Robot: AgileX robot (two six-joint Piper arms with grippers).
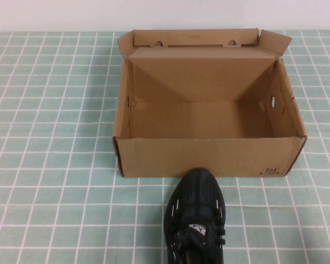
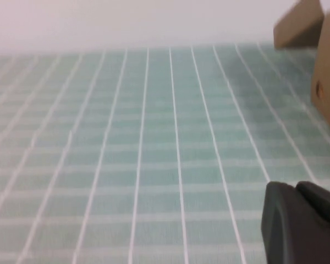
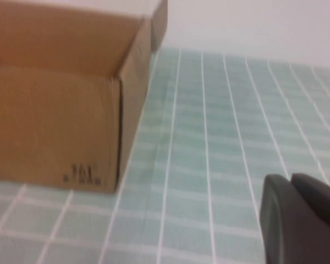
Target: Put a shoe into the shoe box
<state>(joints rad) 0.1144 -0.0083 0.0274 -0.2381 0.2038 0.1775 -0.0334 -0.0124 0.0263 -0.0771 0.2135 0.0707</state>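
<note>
shoe (image 1: 195, 217) sits outside my open, empty shoe box (image 1: 209, 157); left end effector (image 2: 302, 223) and right end effector (image 3: 300, 217) closed, holding nothing

The high camera looked steeply down on the shoe box (image 1: 209, 110), centred in frame, over the green tiled tablecloth (image 1: 49, 110). The left wrist camera skimmed low across the tiles, box at the right edge. The right wrist camera faced the box's printed front corner (image 3: 82, 173), close, upper left.
</note>
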